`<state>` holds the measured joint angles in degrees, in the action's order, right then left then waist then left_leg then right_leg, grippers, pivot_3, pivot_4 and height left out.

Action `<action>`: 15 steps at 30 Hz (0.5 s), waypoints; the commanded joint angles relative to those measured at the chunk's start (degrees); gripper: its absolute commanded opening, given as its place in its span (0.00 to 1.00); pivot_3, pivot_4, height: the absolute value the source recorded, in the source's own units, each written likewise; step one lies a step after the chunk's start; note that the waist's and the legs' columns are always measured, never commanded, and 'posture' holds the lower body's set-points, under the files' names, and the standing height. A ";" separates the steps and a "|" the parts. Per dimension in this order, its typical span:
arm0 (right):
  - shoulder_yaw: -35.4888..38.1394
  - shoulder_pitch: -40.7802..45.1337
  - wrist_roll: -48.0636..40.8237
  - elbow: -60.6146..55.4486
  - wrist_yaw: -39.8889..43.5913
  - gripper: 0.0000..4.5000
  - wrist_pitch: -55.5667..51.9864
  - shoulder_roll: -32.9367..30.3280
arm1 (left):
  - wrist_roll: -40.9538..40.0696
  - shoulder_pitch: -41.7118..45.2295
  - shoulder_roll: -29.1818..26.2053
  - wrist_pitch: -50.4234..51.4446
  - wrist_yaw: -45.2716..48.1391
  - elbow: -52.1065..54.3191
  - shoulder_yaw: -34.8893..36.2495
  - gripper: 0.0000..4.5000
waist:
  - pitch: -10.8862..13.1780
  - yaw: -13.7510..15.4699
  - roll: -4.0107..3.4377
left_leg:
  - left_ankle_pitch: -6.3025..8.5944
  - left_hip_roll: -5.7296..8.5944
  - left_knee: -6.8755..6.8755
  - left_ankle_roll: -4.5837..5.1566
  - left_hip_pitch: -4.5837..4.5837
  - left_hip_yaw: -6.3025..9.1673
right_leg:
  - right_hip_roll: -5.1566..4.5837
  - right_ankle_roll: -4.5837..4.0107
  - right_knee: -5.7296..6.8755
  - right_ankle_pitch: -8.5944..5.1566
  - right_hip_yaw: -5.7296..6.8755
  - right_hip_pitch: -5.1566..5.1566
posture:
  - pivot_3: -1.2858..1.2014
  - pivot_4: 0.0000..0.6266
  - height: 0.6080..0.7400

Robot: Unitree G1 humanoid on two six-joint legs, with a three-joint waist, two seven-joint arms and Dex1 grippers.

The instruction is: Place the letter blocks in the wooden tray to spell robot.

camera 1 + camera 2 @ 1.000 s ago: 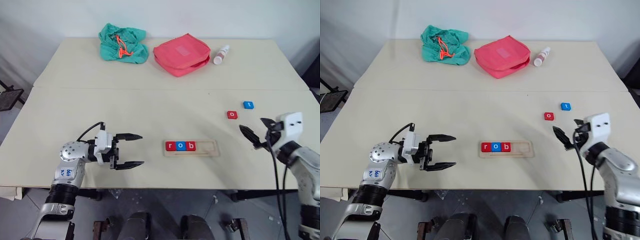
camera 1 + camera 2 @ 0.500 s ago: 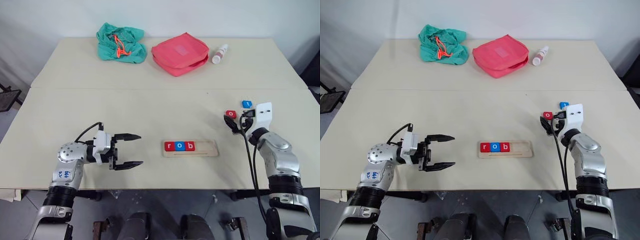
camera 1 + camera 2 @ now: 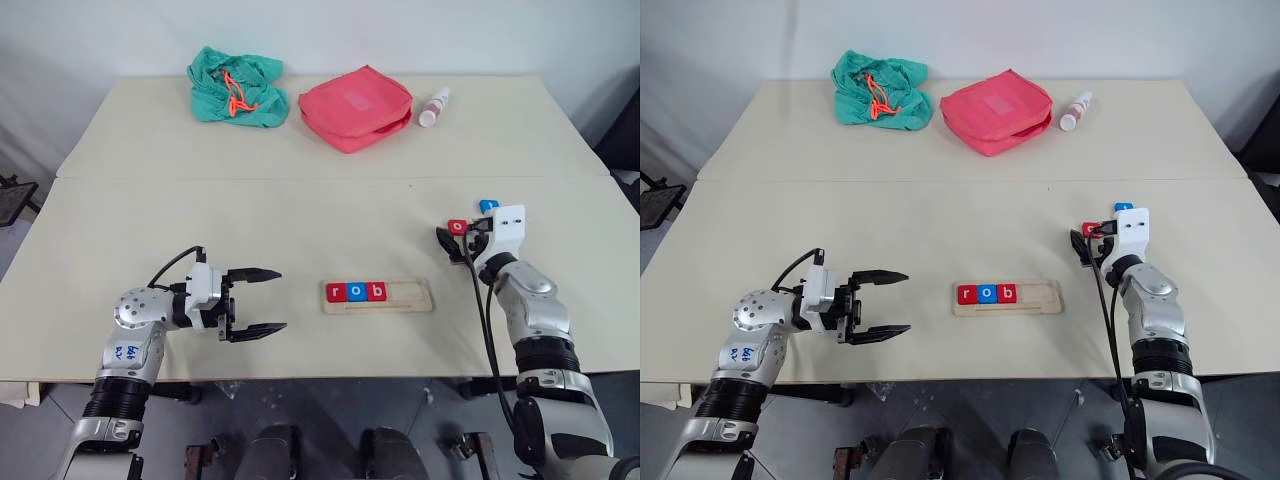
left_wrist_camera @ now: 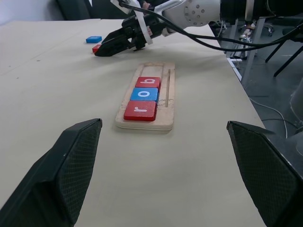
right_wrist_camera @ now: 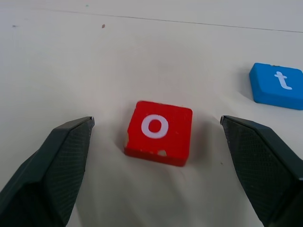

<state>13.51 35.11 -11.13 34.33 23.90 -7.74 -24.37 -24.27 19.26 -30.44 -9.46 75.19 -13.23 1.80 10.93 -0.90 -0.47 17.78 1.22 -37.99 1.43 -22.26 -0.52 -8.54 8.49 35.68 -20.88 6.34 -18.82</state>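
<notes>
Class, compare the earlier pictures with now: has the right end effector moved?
Yes. The right end effector has moved forward to the red o block, which lies between its open fingers.

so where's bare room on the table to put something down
Widest free patch: the middle band of the table, between the green cloth and pink pouch at the far edge and the wooden tray. Crowded by the right gripper, around the red o block and blue t block.

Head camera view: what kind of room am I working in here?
Probably a lab or test room: two plain tables pushed together against a bare white wall, with staged props, a pink pouch and green cloth bag.
</notes>
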 commanded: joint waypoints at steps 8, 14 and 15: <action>-0.24 -1.98 0.72 -2.77 -3.22 0.39 0.69 1.32 | -0.53 0.45 -0.37 -0.57 0.09 1.27 0.67 1.00 | 0.00 -0.14 0.00 | 0.00 0.01 0.00 0.00 0.00 0.06 | 0.00 0.00 0.04 0.00 -0.01 0.01 | 0.52 0.24 1.00; 1.00 -8.47 -1.81 -19.86 -5.36 0.32 -6.01 1.47 | -0.78 0.39 -0.34 -0.56 0.52 1.20 0.62 1.00 | 0.00 0.14 -0.01 | 0.00 0.03 0.00 0.00 -0.02 0.10 | -0.01 0.00 0.07 0.00 -0.02 -0.02 | 0.52 0.24 1.00; 1.00 -10.62 -2.21 -24.70 -5.83 0.32 -8.18 1.52 | -0.80 0.38 -0.39 -0.61 0.88 1.13 0.49 1.00 | 0.00 0.14 -0.01 | 0.00 0.03 0.01 0.00 -0.03 0.09 | -0.01 0.00 0.07 0.00 -0.03 -0.03 | 0.52 0.24 1.00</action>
<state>13.62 25.68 -11.80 17.57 19.06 -13.53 -22.75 -24.31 19.51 -30.40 -9.48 75.40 -13.31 1.70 10.93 -0.76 -0.49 17.78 1.25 -37.98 1.43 -22.29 -0.45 -8.55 8.49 35.75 -20.88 6.30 -18.86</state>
